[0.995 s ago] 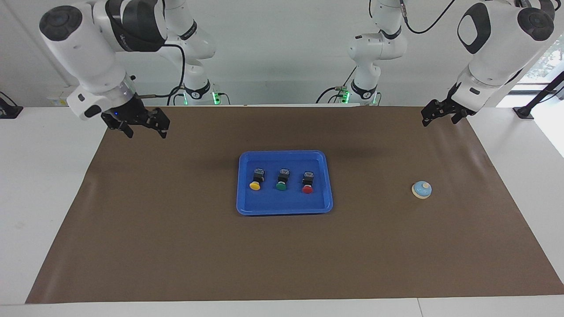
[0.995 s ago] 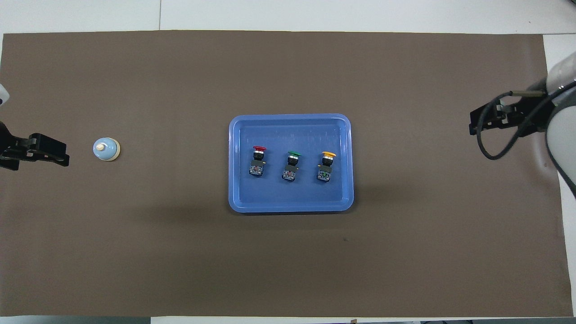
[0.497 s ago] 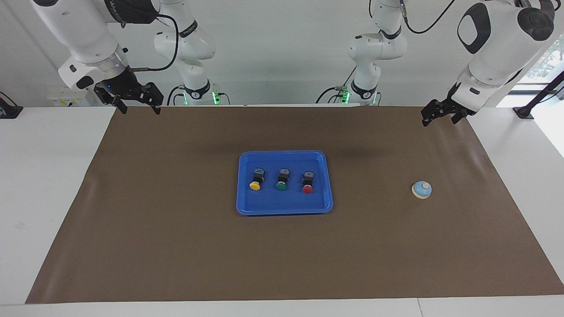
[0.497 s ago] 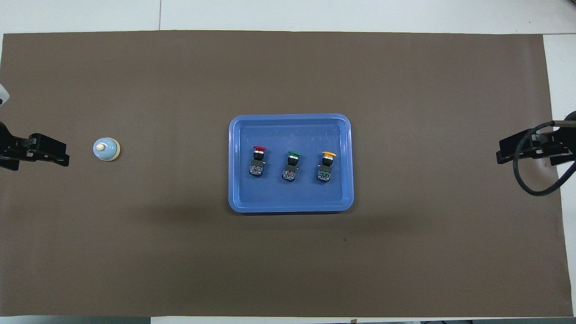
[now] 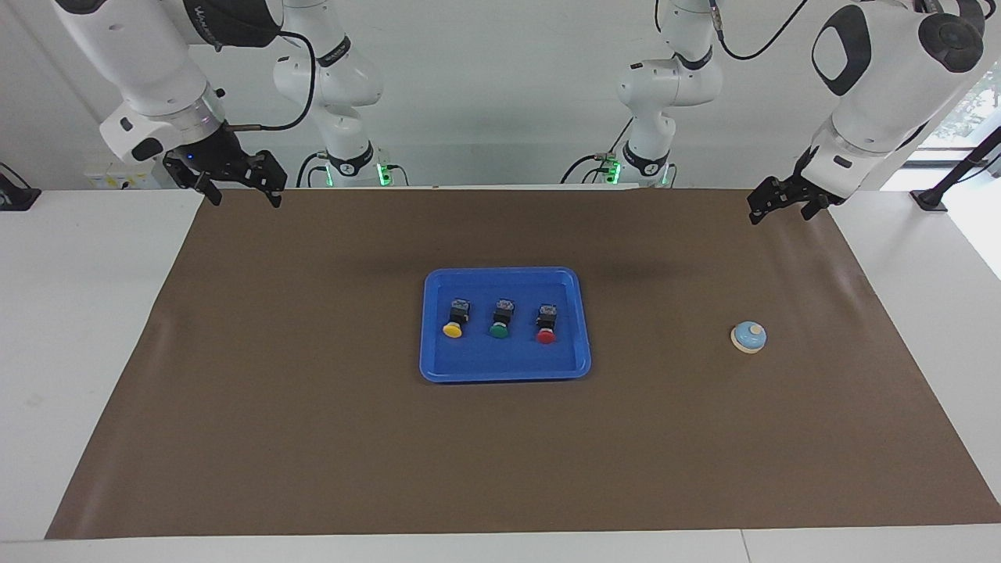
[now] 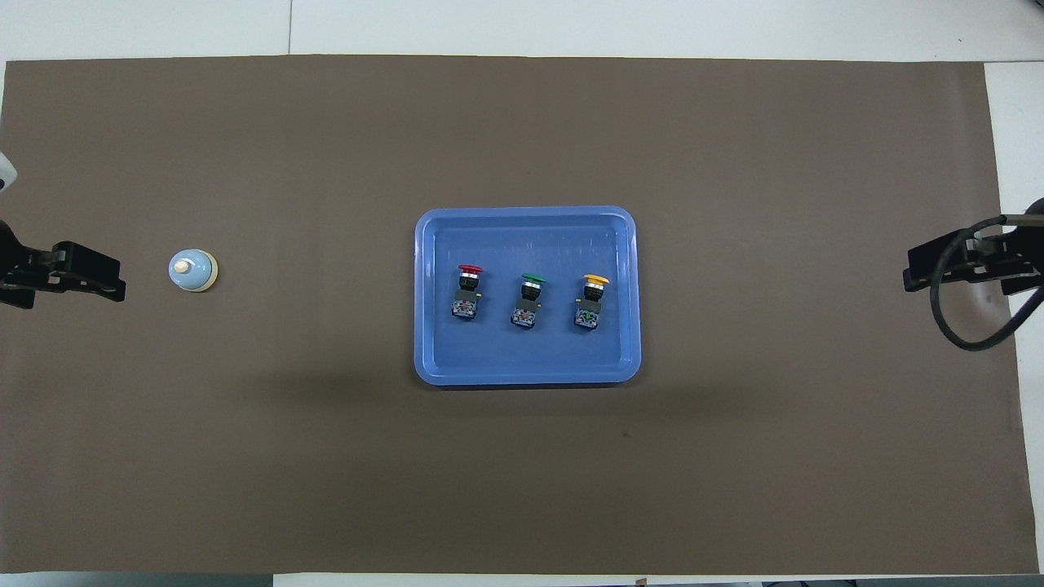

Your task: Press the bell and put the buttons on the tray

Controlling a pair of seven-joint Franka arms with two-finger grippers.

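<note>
The blue tray (image 5: 505, 363) lies in the middle of the brown mat, and it also shows in the overhead view (image 6: 527, 350). On it lie the three buttons in a row: yellow (image 5: 454, 320), green (image 5: 500, 319) and red (image 5: 547, 324). In the overhead view they are red (image 6: 468, 290), green (image 6: 530, 298) and yellow (image 6: 593, 298). The bell (image 5: 748, 337) (image 6: 193, 270) stands on the mat toward the left arm's end. My left gripper (image 5: 782, 213) (image 6: 90, 275) hangs open and empty over the mat's edge at that end. My right gripper (image 5: 244, 195) (image 6: 934, 267) hangs open and empty over the mat's other end.
The brown mat (image 5: 313, 438) covers most of the white table (image 5: 78, 328). Two more arm bases (image 5: 348, 160) stand at the table's edge by the robots.
My right gripper has risen and drawn back from over the mat toward its own end and the robots. The left arm, tray, buttons and bell have not moved.
</note>
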